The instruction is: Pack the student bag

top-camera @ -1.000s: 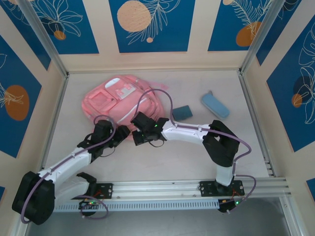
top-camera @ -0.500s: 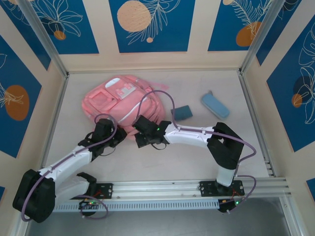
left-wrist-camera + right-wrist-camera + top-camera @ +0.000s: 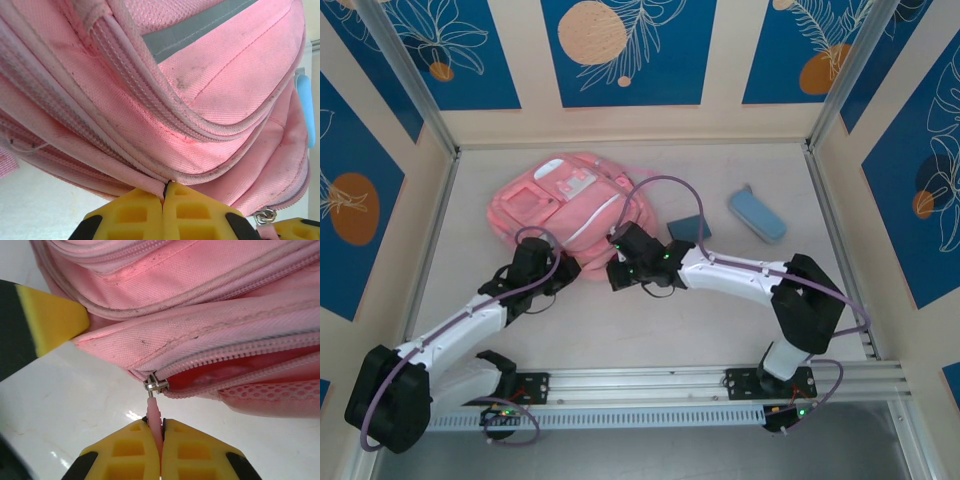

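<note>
**Item:** student bag [image 3: 560, 205].
**Location:** far-left part of the counter [image 3: 720, 330], lying with its front pockets up.

**Zip opening** [image 3: 240, 372]: parted at the near corner. Red lining and pink mesh show in the gap, and you can see nothing packed inside.

**Left jaws:** pressed together on the bag's near seam, pinning the fabric.

**Right jaws:** pinched on the pink zip pull [image 3: 154, 412], with the slider [image 3: 156, 385] just beyond.

**Loose on the counter, not yet packed:**
- light-blue pencil case [image 3: 756, 215], well to the right of the bag
- dark-blue block [image 3: 691, 228], just beside the bag

**Progress, as you may judge it:** early. The opening is in hand, and all the loading and closing is left.
</note>
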